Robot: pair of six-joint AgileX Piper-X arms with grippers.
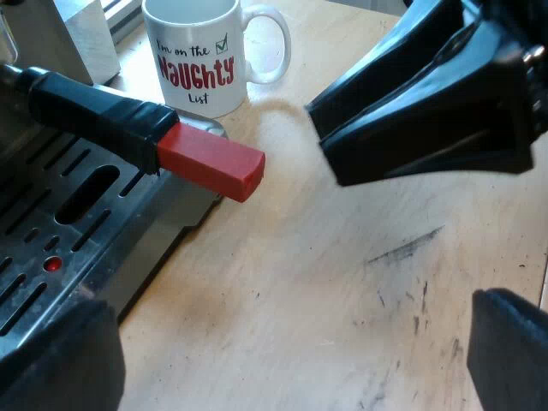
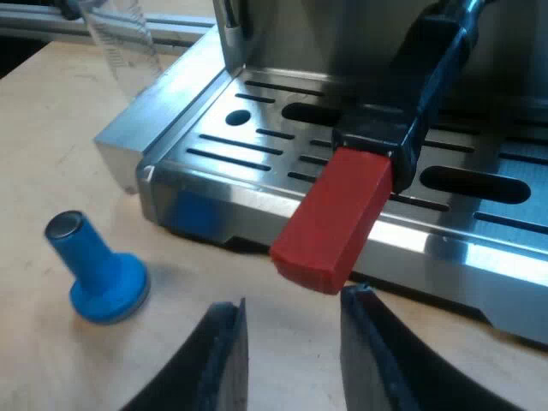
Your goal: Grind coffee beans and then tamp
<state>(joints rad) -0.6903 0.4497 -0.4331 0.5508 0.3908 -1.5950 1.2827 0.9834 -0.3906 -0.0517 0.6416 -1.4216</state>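
The holder's dark handle (image 1: pixel 94 111) sticks out over the machine's slotted drip tray (image 1: pixel 68 223), and its red end (image 1: pixel 210 163) reaches past the tray's edge. My left gripper (image 1: pixel 282 360) is open wide, low over the wooden table and a short way from the red end, with nothing between its fingers. My right gripper (image 2: pixel 295 360) is open too. Its fingertips (image 2: pixel 224 342) stand just short of the red end (image 2: pixel 334 218) without touching it. In the left wrist view the right gripper (image 1: pixel 428 111) hangs close to the red end. A blue tamper (image 2: pixel 94 270) stands upright on the table beside the drip tray (image 2: pixel 257 145).
A white mug (image 1: pixel 197 56) with "Naughty List" printed on it stands on the table near the tray's corner. A clear measuring glass (image 2: pixel 120 43) stands by the machine's far corner. Scuffed bare wood (image 1: pixel 385 274) lies under the left gripper.
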